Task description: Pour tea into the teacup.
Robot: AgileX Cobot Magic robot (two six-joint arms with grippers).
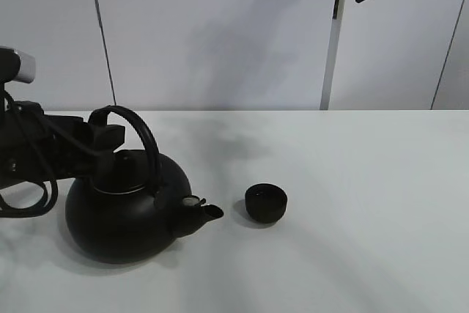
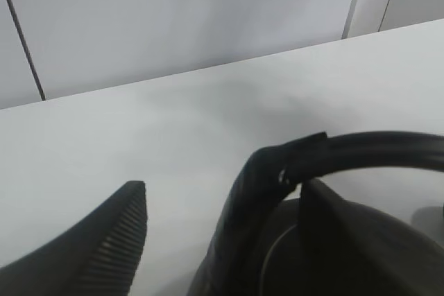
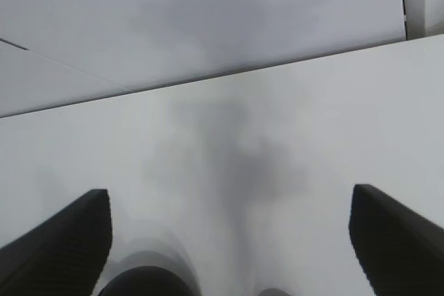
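We read the kettle [image 1: 124, 214] as parked upright on the tabletop [image 1: 352, 254], spout turned toward the teacup [image 1: 264, 203] just beyond that spout and apart from it, a layout suited to a short tilt. The teacup is small, round, matte black, handleless; its contents cannot be made out, and no tea is visible. At the kettle's handle [image 1: 143, 133], the left gripper [image 2: 187, 240] stands part-open, one finger against the handle, clamping nothing. Far above the kettle, the right gripper [image 3: 229, 240] gapes wide and empty.
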